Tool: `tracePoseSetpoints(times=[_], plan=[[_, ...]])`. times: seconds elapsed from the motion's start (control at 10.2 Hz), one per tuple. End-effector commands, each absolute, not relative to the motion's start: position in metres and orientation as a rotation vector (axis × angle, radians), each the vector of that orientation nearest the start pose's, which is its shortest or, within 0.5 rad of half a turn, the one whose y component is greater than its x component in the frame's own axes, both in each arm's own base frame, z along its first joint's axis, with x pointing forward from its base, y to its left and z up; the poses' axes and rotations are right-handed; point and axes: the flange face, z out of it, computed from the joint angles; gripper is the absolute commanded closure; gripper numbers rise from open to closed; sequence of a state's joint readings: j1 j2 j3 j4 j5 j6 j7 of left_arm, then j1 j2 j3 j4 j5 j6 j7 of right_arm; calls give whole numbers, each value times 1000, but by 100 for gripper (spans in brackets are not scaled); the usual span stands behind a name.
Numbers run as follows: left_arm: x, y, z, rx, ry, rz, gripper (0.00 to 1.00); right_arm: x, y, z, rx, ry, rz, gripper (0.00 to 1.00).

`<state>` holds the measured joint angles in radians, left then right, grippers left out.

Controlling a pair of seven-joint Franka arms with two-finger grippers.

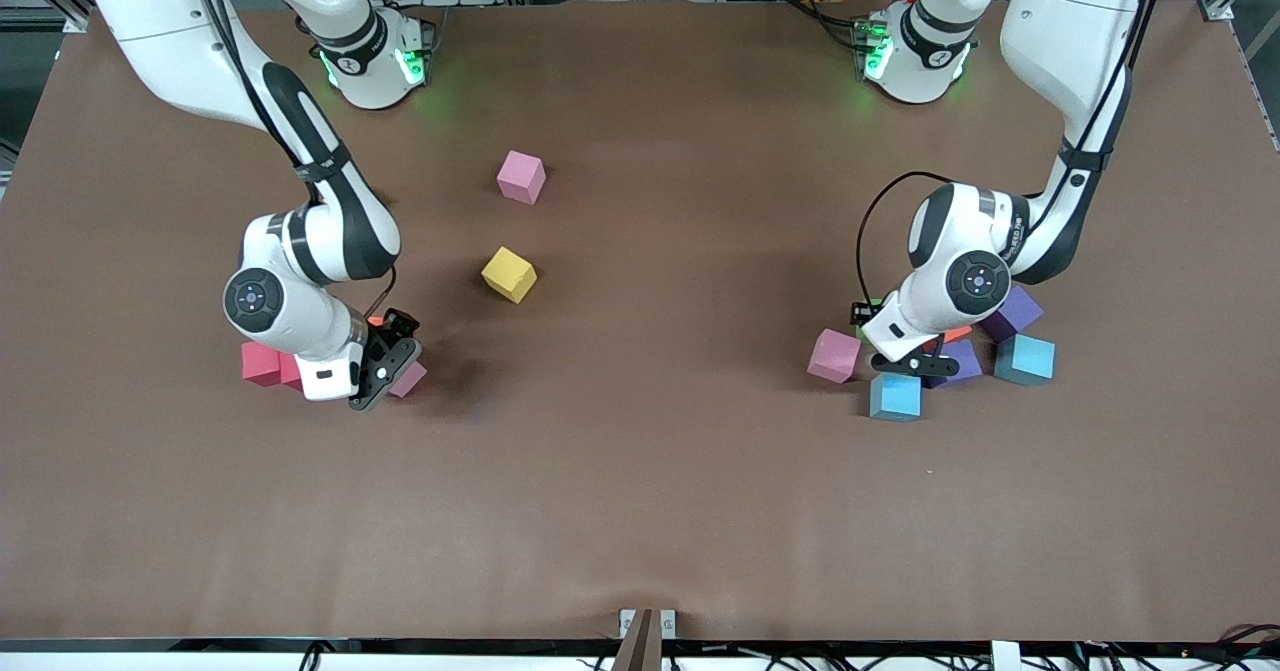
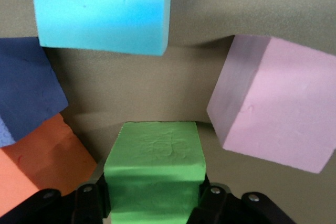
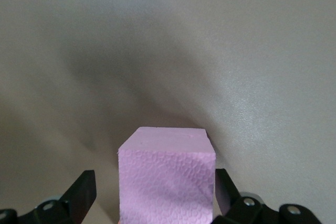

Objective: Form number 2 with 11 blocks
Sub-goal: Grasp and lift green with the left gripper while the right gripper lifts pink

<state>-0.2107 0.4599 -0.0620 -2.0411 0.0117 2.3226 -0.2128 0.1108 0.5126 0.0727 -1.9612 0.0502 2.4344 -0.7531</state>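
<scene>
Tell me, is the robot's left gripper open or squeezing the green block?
Squeezing. In the left wrist view both fingers press against the sides of the green block, so the left gripper is shut on it.

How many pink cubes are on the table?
3, possibly more hidden under the arms: one pink cube nearest the robots' bases, one beside the left pincer, one between the right pincer's open fingers.
</scene>
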Motion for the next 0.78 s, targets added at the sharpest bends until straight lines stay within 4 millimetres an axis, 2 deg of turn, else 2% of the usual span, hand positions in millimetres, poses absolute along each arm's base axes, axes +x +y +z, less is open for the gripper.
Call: tracePoseSetpoints(times=[0.0,0.1,0.2,0.39,0.49,0.69], plan=[[546,-183,225,-3118,33,283,100,603,105,202,-2775,-1316,23,0],[537,-203,240,-3118,10,298,100,603,105,202,-2775,-1316,23,13],[524,-233,251,-3120,-15,308,100,603,105,202,-2776,-1313,25,31],[500,-281,261,-3125,-69,316,100,603,105,203,-2775,-1309,34,59],[486,-305,263,-3125,-111,322,100,603,106,204,-2773,-1304,35,66],[456,-350,264,-3116,-145,336,100,606,107,211,-2775,-1280,37,68]])
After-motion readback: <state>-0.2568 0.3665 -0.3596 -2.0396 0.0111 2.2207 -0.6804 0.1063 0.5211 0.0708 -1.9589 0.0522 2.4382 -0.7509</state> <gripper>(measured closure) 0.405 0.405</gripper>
